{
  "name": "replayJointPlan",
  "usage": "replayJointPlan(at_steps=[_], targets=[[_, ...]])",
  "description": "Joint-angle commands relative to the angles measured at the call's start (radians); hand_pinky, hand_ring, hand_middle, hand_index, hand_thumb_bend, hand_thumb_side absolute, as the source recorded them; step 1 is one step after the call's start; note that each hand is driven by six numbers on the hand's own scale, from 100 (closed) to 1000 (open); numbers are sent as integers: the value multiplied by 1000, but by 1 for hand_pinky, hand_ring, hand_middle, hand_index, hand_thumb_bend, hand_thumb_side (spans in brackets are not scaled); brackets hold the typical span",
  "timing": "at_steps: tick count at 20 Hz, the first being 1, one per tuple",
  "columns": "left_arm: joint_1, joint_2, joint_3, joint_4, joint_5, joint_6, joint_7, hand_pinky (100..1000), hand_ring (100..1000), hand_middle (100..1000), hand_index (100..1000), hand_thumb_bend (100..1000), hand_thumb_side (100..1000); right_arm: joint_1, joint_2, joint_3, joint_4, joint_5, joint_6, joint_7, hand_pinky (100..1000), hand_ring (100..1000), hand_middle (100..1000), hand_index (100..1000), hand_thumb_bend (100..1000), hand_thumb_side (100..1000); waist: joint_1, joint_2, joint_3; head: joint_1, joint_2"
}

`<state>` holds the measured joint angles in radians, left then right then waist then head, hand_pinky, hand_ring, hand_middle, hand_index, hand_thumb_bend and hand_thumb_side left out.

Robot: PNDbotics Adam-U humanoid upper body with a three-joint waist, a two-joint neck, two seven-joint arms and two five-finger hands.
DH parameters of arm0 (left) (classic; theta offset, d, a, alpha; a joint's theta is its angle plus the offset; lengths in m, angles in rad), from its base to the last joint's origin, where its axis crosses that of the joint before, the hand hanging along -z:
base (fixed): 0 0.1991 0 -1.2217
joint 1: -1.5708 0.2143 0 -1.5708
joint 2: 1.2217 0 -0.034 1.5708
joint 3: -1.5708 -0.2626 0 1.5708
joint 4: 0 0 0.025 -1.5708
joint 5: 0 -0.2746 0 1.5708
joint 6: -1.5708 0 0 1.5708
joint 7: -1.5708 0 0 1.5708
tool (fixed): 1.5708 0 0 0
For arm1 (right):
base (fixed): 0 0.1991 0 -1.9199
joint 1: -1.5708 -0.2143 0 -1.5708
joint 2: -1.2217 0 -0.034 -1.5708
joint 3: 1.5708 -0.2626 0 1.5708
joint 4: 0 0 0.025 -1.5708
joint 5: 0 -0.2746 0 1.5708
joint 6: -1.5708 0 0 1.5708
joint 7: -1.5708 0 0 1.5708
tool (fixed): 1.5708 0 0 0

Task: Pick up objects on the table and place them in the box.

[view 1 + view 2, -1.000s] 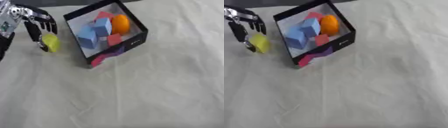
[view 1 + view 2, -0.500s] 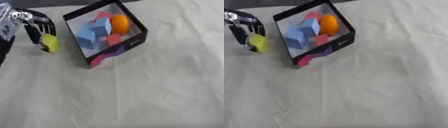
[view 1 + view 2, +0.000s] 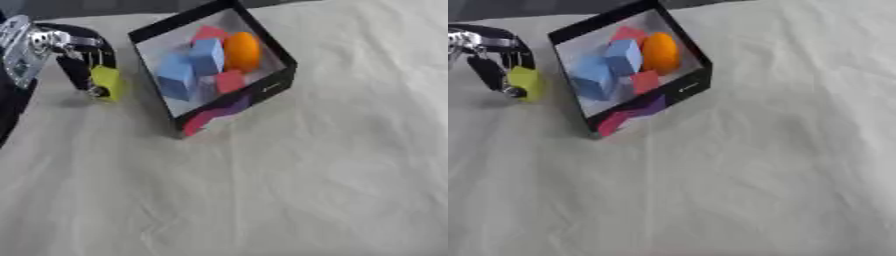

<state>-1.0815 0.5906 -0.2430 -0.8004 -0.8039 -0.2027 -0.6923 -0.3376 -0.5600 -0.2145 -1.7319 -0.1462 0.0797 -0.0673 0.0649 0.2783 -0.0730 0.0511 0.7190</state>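
Fingers of the left hand (image 3: 74,55) curl around a yellow block (image 3: 107,83), pinching it just above the cloth-covered surface (image 3: 289,180), left of the black box (image 3: 273,52). Lifted this way, it looks ready to carry over the box wall to the blue blocks (image 3: 191,67), red blocks (image 3: 229,81) and orange ball (image 3: 242,51) inside.

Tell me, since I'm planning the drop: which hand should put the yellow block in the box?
Left. The left hand already pinches the yellow block just left of the box; no right hand shows.
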Motion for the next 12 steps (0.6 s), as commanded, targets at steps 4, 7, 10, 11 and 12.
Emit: replayJointPlan(at_steps=[4,7,10,11,12], targets=[[-59,77,32,-121,62,27,-12,667,558,434,495,204,100,-7,-32,-7,-8,1,-5,1,775,794,753,878,100,696,-16,-13,5,-11,-2],[-103,98,49,-209,120,58,-25,667,545,429,490,173,100,-2,-40,-10,-7,0,-8,-4,774,791,751,877,100,692,-12,-16,8,-19,5],[-141,77,56,-264,183,77,-14,667,535,421,479,152,100,-2,-40,-12,-6,-3,-8,-10,774,791,751,876,100,693,-12,-18,10,-28,3],[-152,67,53,-276,201,79,-14,665,534,422,481,154,100,-4,-39,-11,-6,-4,-8,-8,775,791,751,876,100,693,-12,-19,9,-29,2],[-161,57,49,-283,212,83,-15,661,534,426,485,171,100,-4,-39,-10,-6,-3,-7,-7,774,790,750,876,100,692,-13,-20,9,-28,2]])
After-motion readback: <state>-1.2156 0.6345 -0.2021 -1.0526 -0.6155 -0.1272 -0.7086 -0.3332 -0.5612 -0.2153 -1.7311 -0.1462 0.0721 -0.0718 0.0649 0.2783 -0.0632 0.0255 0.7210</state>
